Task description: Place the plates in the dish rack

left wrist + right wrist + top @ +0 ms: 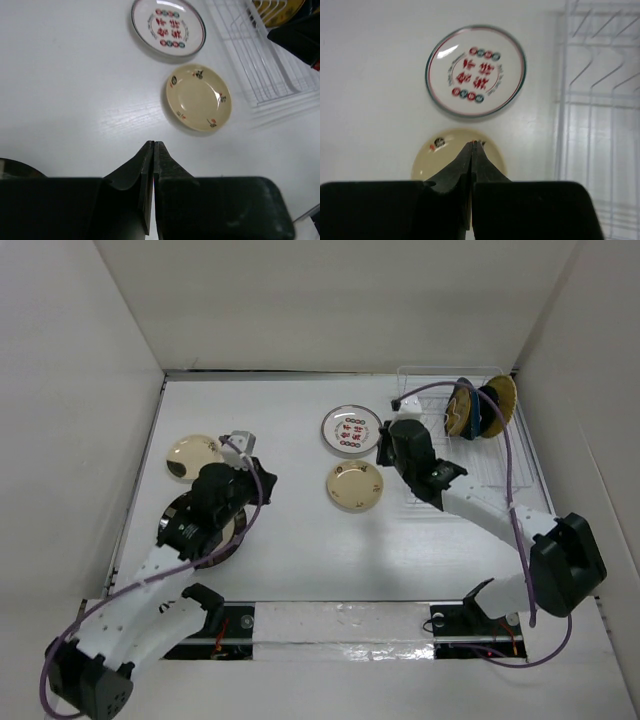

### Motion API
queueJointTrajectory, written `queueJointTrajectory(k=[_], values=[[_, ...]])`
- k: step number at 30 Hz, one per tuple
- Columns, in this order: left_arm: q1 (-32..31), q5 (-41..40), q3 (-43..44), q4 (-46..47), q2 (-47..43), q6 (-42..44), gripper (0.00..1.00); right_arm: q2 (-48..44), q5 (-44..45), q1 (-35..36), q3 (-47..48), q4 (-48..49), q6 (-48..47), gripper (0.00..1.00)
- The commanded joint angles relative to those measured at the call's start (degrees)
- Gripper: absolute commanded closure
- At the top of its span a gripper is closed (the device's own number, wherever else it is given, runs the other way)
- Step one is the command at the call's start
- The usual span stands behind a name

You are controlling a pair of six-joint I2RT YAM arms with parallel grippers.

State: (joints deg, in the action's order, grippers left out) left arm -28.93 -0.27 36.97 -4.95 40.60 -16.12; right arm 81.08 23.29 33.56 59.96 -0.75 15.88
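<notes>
Four plates [355, 485] off the dish rack [490, 455] — left gripper [153, 146], right gripper [471, 146] clenched, empty.
Glazed, stiff, probably slippery, breakable — pinch a rim.

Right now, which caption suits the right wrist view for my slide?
Right gripper, jaws shut, near a cream plate; white red-marked plate beyond, dish rack at right.

Red-green marks on white plate [475, 71], flecks on cream plate [199, 97]
</notes>
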Motion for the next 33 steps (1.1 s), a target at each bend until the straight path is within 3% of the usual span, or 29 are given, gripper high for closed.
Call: queueJointTrajectory(k=[1, 5, 6, 8, 9, 13, 18, 26, 32, 33], values=[[-0.43, 7.38, 4.51, 1.52, 8.25, -3.2, 1.0, -4.6, -6.15, 2.64, -5.9, 9.18, 6.08, 1.0], [-0.43, 8.97, 7.58, 4.59, 17.3, -7.94, 1.0, -9.78, -6.33, 6.51, -12.49, 14.71, 6.71, 1.0], [-0.43, 8.97, 8.11, 6.51, 21.24, -8.92, 0.84, -10.58, -6.41, 7.82, -13.55, 15.42, 6.62, 1.0], [-0.95, 9.85, 9.52, 8.1, 27.65, -12.16, 0.66, -12.25, -6.24, 8.53, -16.1, 16.57, 6.01, 0.99], [-0.96, 10.03, 9.87, 9.42, 29.61, -13.31, 0.62, -13.65, -6.41, 8.54, -16.72, 16.84, 6.01, 0.98], [-0.96, 12.22, 10.49, 14.95, 40.05, -19.98, 0.53, -17.7, -9.12, 9.06, -21.97, 22.08, 8.02, 0.93], [-5.61, 7.57, 14.52, 15.24, 48.49, -21.06, 0.51, -19.29, -10.54, 9.07, -25.69, 25.98, 9.26, 0.9], [-6.76, 4.14, 18.48, 19.28, 61.07, -23.0, 0.56, -18.59, -15.82, 9.59, -26.57, 28.09, 11.63, 0.89], [-6.76, -2.09, 20.51, 16.29, 65.84, -20.36, 0.86, -19.2, -15.03, 9.59, -26.74, 27.91, 11.54, 0.89], [-6.76, -2.53, 20.25, 16.9, 65.49, -20.01, 1.0, -19.03, -14.94, 9.59, -26.74, 28.0, 11.54, 0.88]])
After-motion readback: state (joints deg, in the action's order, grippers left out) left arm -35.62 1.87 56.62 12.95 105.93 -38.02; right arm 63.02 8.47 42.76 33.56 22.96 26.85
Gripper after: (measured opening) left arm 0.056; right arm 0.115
